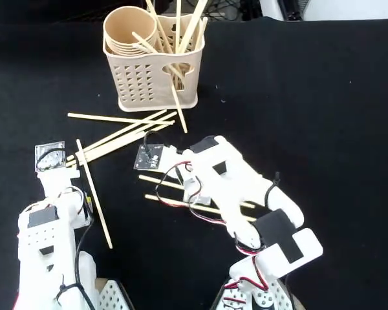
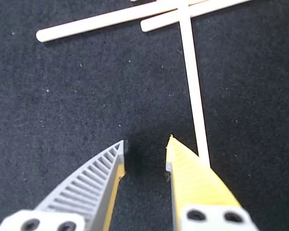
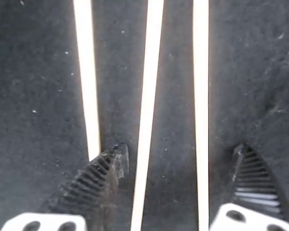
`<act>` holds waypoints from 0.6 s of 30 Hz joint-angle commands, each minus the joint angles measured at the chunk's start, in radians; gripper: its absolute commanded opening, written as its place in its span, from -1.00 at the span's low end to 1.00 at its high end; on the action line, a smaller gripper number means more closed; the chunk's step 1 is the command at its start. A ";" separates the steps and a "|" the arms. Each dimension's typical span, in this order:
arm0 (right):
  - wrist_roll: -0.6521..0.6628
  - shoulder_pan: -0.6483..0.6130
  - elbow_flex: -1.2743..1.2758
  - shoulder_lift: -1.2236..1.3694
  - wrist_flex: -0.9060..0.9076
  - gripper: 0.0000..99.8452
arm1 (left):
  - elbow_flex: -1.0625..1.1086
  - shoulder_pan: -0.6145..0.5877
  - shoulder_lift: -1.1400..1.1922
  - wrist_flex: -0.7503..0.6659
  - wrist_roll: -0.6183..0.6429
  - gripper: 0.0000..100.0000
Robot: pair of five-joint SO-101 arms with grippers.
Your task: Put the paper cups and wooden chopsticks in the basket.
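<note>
Basket (image 1: 156,81): beige plastic, rectangular, perforated walls with handle cut-outs, standing upright at the far side of the table (image 1: 323,116), which has a matte black cloth cover. It contains a nested stack of tan paper cups (image 1: 129,32) and several pale wooden chopsticks (image 1: 184,26) leaning upright.

Loose chopsticks (image 1: 123,134): slim, straight and smooth, lying scattered on the cloth between the basket and the arms.

Left gripper (image 2: 145,149): ribbed grey and yellow fingers slightly apart with nothing between them. One stick (image 2: 192,82) runs just beside the yellow finger (image 2: 195,185).

Right gripper (image 3: 178,154): fingers wide apart, gripping nothing. Two sticks lie lengthwise between them, and a third ends at the dark ribbed finger (image 3: 94,187).
</note>
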 commanded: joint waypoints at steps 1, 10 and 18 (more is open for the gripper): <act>0.000 0.006 -0.015 0.001 0.026 -0.50 | -0.005 0.008 -0.018 -0.017 -0.006 -0.69; -0.006 0.005 -0.015 -0.001 0.074 -0.97 | -0.005 0.010 -0.018 -0.017 -0.006 -0.69; -0.018 0.005 -0.018 -0.035 0.068 -0.95 | -0.005 0.010 -0.018 -0.017 -0.006 -0.69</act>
